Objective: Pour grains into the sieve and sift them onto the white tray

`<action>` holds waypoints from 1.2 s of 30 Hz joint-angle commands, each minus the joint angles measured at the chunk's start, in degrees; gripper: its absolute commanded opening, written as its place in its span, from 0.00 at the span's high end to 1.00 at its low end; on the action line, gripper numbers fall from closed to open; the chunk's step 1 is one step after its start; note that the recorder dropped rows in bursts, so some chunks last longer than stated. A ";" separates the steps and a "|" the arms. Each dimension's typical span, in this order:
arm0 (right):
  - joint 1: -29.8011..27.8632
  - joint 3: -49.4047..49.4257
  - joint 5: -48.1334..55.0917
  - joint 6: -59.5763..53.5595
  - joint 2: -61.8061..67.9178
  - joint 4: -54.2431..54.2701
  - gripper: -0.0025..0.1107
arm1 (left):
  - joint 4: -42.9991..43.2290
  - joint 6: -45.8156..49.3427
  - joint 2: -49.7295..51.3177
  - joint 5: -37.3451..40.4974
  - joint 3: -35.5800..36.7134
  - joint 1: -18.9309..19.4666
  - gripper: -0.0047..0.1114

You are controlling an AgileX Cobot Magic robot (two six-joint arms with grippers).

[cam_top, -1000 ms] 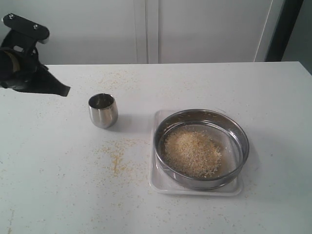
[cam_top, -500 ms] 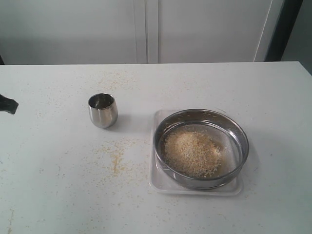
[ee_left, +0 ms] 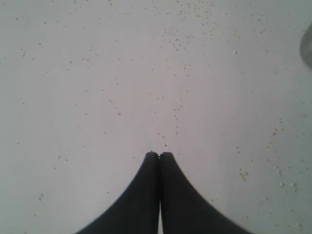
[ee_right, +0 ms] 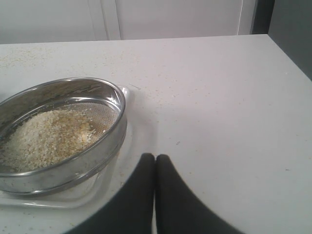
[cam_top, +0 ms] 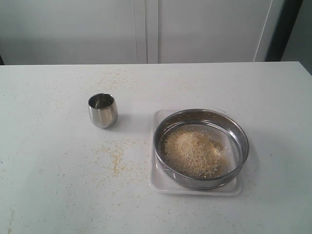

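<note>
Mostly beneath sieve, white tray

Left tool matte black, straight and tapering; right tool alike.

White tray is mostly covered by the sieve; only a strip of rim shows around it. Grains hide the middle of the mesh, and anything on the tray beneath is out of sight. Millet vs rice can't be told apart in the exterior view. Steel cup interior: reflections only, contents unreadable. In the left wrist view, a blurred grey sliver is cut by the frame edge and can't be identified. The right wrist view crops sieve and tray. Left gripper and right gripper: only the jaws' tips in frame.
</note>
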 commanded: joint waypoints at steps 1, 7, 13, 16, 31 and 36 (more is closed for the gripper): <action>0.29 0.25 -0.10 -0.10 -0.34 -0.33 0.98 | -0.55 0.01 -4.54 -0.66 3.76 0.15 0.96; 0.29 0.25 -0.10 -0.10 -0.34 -0.33 0.98 | -0.55 0.01 -8.17 8.88 4.01 0.15 0.96; 0.29 0.25 -0.10 -0.10 -0.34 -0.33 0.98 | -0.55 0.01 -9.14 15.56 4.01 0.15 0.96; 0.29 0.25 -0.10 -0.10 -0.34 -0.33 0.98 | -0.55 0.01 -9.14 17.25 4.01 0.15 0.96; 0.29 0.25 -0.10 -0.10 -0.34 -0.33 0.98 | -0.55 0.39 -9.14 17.79 4.01 0.15 0.96; 0.29 0.25 -2.20 -0.10 -0.34 -0.33 0.98 | -0.55 0.39 -9.14 17.79 4.01 0.15 0.96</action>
